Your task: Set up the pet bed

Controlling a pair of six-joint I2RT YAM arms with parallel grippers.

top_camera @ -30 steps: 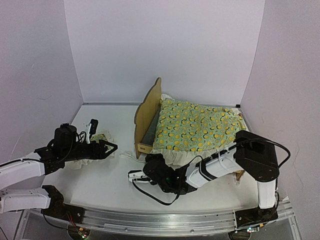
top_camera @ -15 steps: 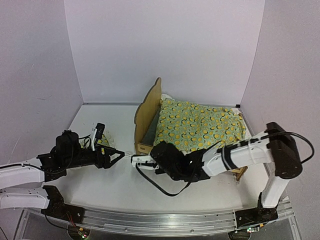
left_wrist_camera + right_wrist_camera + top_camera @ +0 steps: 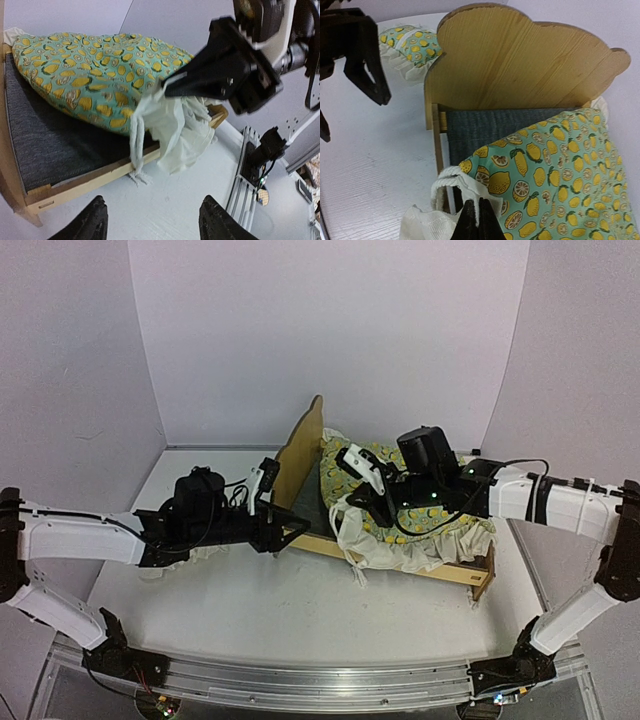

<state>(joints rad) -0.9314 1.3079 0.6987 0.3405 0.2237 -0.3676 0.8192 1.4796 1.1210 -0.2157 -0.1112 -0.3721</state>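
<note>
The pet bed [image 3: 300, 455] stands mid-table, its plywood headboard [image 3: 520, 65] upright and the dark grey base [image 3: 490, 125] partly bare. The lemon-patterned quilt [image 3: 445, 518] lies bunched over the bed's right part. My right gripper [image 3: 351, 502] hangs above the bed's front rail, shut on the quilt's white ruffled edge [image 3: 470, 192] and holding it up; a cord loop and ruffle dangle over the rail [image 3: 100, 177]. My left gripper [image 3: 155, 225] is open and empty, well above the table just in front of the bed's front left corner.
The small matching pillow [image 3: 410, 44] lies on the table left of the headboard, behind my left arm. The left gripper's fingers [image 3: 367, 65] are close to the bed's front left corner. Purple walls enclose the table. A metal rail [image 3: 320, 680] runs along the near edge.
My right gripper shut on the quilt's ruffle and carried it up and right, baring the grey base. My left arm swung right from the pillow to the bed's front corner.
</note>
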